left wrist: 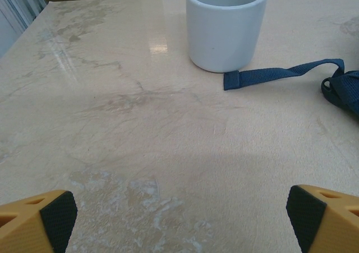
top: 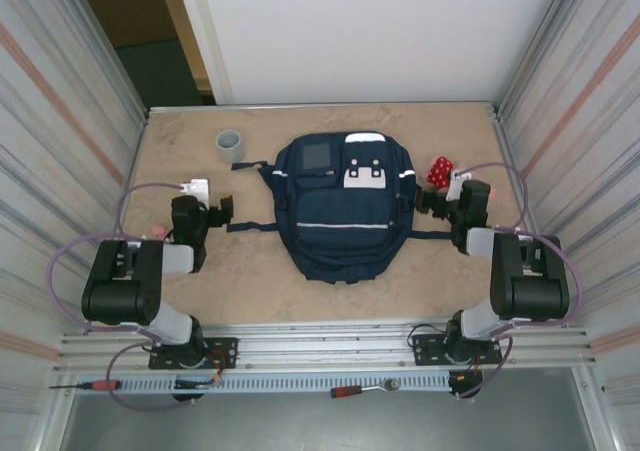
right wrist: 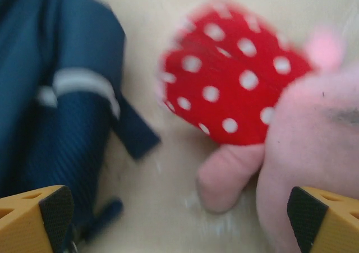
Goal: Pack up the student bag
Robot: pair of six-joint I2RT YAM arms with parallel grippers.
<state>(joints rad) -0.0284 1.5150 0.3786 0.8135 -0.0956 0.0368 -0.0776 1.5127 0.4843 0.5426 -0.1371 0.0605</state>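
The student bag [top: 344, 206] is lying flat in the middle of the surface [top: 250, 291]. Left of the bag, the left gripper [left wrist: 179, 216] is holding its jaws wide apart. Right of the bag, the right gripper [right wrist: 179, 219] is holding its jaws apart over a pink soft toy [right wrist: 314, 146].

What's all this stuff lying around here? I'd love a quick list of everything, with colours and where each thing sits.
student bag: one, navy blue with white patches, flat in the middle of the table.
cup: one, pale grey, far left of the table, beside a loose bag strap.
plush toy: one, pink with a red white-dotted part, just right of the bag.
table: one, beige marbled.
screwdriver and ratchet wrench: one each, red-handled, on the metal rail at the near edge.
left gripper: one, yellow fingers with black pads, open, above bare table short of the cup.
right gripper: one, same colours, open, over the plush toy.
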